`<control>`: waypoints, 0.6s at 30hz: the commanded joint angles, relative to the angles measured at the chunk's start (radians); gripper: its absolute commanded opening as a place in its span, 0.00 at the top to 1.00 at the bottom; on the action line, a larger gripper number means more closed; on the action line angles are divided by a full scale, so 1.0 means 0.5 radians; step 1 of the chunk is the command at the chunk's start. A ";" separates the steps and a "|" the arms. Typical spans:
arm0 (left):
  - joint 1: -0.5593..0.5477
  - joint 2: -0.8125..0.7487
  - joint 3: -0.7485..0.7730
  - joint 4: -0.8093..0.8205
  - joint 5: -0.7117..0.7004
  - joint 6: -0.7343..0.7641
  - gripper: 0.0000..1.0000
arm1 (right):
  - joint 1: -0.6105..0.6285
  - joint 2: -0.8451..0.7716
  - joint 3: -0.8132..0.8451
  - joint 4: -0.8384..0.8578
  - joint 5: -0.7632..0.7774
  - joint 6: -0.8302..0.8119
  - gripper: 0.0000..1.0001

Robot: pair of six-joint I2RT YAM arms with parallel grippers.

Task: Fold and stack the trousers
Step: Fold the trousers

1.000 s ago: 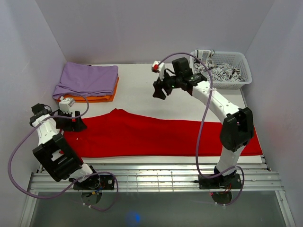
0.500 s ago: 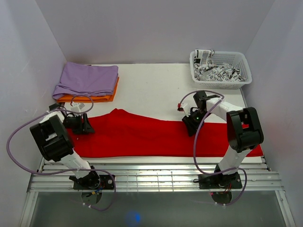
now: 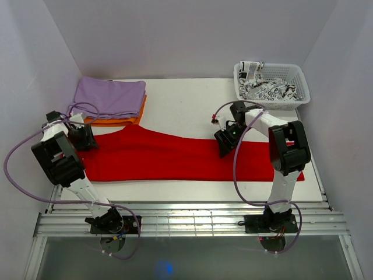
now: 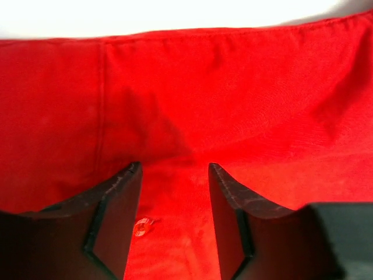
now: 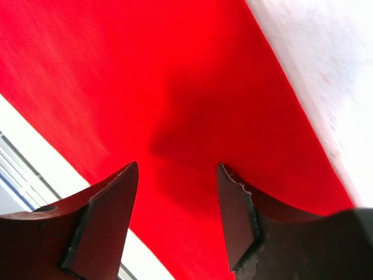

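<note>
White table (image 3: 180, 99); left arm (image 3: 58, 162), right arm (image 3: 287, 150) bent low onto trousers (image 3: 163, 163); jaws apart, astride cloth.

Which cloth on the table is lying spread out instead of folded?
The red trousers, stretched across the table's front. The lilac cloth and orange cloth sit folded in a stack at far left.

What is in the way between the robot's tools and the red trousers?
Nothing visible. The left tool and the right tool are both right at the red trousers, jaws apart, with only red cloth showing in each gap.
</note>
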 commanded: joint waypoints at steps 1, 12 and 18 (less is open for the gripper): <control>0.063 -0.077 0.178 0.110 -0.086 0.164 0.39 | -0.059 -0.196 0.019 -0.004 0.054 -0.011 0.37; -0.290 -0.871 -0.364 0.121 0.522 0.376 0.24 | -1.146 -0.676 -0.217 -0.201 0.192 -0.134 0.38; -0.290 -1.019 -0.557 0.204 0.519 0.320 0.15 | -1.703 -0.655 -0.235 -0.124 0.376 -0.032 0.41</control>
